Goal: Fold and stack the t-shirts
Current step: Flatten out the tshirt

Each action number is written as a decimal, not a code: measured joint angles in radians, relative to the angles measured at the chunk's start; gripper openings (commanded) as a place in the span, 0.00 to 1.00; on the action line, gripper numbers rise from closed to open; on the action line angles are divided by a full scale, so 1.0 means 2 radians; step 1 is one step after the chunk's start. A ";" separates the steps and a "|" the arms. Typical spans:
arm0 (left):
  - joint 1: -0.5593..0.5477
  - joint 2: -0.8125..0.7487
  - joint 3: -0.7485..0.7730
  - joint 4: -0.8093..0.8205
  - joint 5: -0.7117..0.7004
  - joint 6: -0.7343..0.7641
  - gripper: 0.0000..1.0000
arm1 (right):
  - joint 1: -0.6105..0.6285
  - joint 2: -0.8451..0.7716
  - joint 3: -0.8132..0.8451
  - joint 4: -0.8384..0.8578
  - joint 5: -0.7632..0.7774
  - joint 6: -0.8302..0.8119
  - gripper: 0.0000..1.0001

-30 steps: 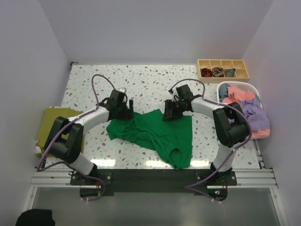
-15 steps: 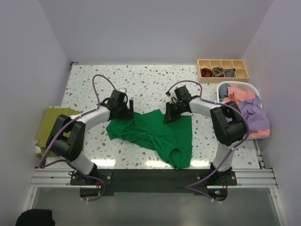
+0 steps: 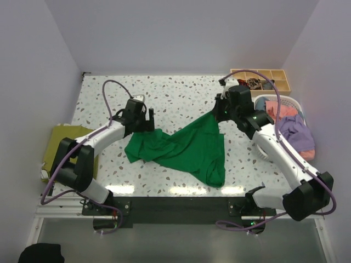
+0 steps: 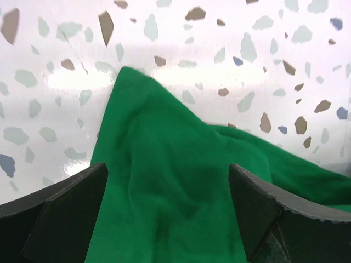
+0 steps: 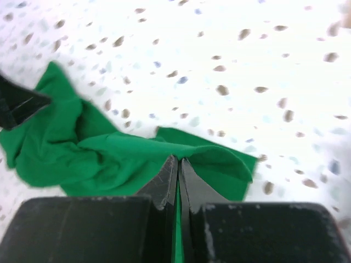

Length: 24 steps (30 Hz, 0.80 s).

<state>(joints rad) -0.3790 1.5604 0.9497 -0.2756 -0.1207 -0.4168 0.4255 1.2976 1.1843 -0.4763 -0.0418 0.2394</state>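
The bright green t-shirt (image 3: 189, 150) lies crumpled in the middle of the table. My right gripper (image 3: 220, 113) is shut on its far right edge and holds that edge lifted; the right wrist view shows the fingers (image 5: 178, 162) pinched on green cloth (image 5: 109, 150). My left gripper (image 3: 148, 123) is low over the shirt's far left part. Its jaws stand wide open with green cloth (image 4: 164, 181) between them (image 4: 167, 219). An olive-yellow shirt (image 3: 59, 145) lies at the table's left edge. Coral-pink (image 3: 279, 111), lavender (image 3: 298, 131) and blue shirts sit in the basket.
A white slatted basket (image 3: 281, 99) stands at the right edge. A wooden compartment tray (image 3: 274, 76) with small dark fabric pieces is at the back right. Speckled tabletop (image 3: 170, 93) lies behind the green shirt.
My right arm has risen and swung toward the back right, pulling the green shirt's edge up and stretching the cloth. My left gripper shifted slightly toward the back.
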 measured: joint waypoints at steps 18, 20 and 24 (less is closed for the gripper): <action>0.013 0.102 0.068 0.024 -0.036 0.006 1.00 | 0.000 -0.079 -0.013 -0.088 0.196 0.036 0.00; 0.020 0.120 0.079 0.030 -0.046 0.006 1.00 | 0.000 -0.080 -0.013 -0.089 0.195 0.038 0.00; 0.039 0.136 0.086 0.042 -0.051 0.006 1.00 | 0.000 -0.080 -0.013 -0.092 0.193 0.038 0.00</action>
<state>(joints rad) -0.3019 1.8328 1.1217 -0.1925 -0.2218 -0.4046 0.4255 1.1385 1.1587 -0.6601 0.3450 0.3145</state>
